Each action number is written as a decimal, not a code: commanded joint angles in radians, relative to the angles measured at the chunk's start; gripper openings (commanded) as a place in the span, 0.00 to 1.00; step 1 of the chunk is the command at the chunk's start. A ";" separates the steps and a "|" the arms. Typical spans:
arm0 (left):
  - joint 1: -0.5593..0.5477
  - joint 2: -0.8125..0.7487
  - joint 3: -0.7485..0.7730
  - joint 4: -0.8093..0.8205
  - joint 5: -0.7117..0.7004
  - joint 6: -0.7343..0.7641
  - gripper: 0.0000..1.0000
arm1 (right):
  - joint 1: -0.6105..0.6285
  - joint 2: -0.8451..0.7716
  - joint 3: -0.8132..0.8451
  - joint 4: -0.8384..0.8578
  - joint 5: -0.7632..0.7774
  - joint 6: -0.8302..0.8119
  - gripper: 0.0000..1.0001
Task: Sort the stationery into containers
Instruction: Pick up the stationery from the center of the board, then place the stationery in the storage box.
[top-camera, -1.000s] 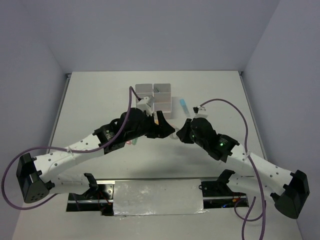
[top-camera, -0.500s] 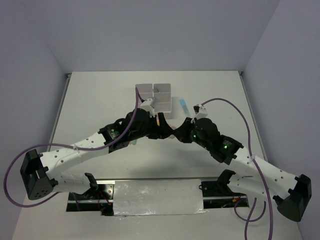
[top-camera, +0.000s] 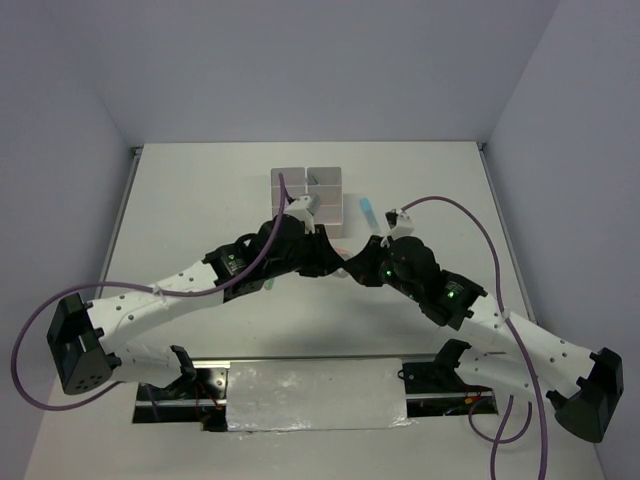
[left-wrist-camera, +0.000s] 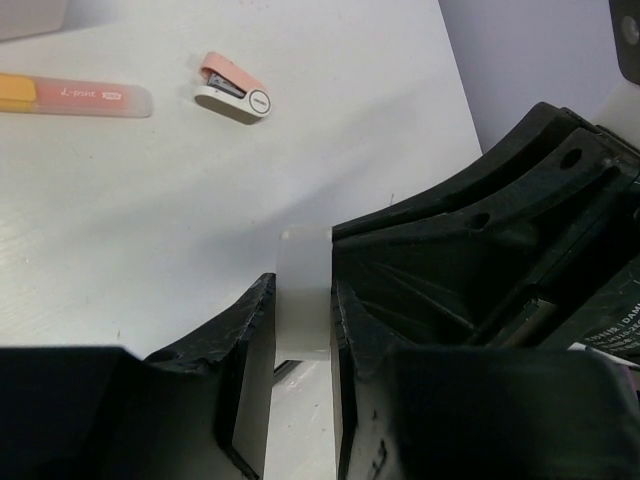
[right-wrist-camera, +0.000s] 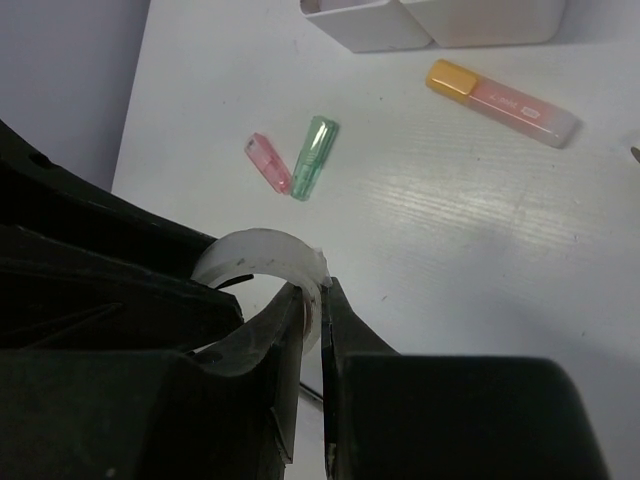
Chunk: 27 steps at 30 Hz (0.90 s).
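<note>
A clear tape ring (right-wrist-camera: 250, 250) hangs above the table between both arms. My right gripper (right-wrist-camera: 313, 292) is shut on the ring's wall, one finger inside the ring and one outside. My left gripper (left-wrist-camera: 302, 300) is closed across the ring's (left-wrist-camera: 303, 260) width, both pads touching its flat sides. From above, the two grippers (top-camera: 335, 262) (top-camera: 352, 268) meet just in front of the white containers (top-camera: 310, 190), which the left arm partly covers. On the table lie a pink-and-orange marker (right-wrist-camera: 503, 103), a green marker (right-wrist-camera: 315, 157) and a short pink one (right-wrist-camera: 268, 162).
A small pink-and-white clip (left-wrist-camera: 233, 90) lies beside the pink-and-orange marker (left-wrist-camera: 75, 95). A blue marker (top-camera: 367, 211) rests right of the containers. The near corners of two compartments (right-wrist-camera: 430, 20) show at the top of the right wrist view. Purple cables loop off both arms.
My left arm has stayed beside the right gripper, and its jaws have closed from wide open onto the tape ring. The right gripper has kept its hold.
</note>
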 joint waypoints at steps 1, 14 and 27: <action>-0.004 0.011 0.055 -0.010 -0.033 0.035 0.01 | 0.012 -0.030 0.003 0.073 -0.021 -0.007 0.01; -0.004 0.108 0.245 -0.317 -0.479 -0.218 0.00 | 0.005 -0.292 0.095 -0.411 0.491 0.119 0.69; 0.059 0.531 0.644 -0.748 -0.579 -1.161 0.00 | 0.003 -0.391 0.121 -0.525 0.496 0.066 0.70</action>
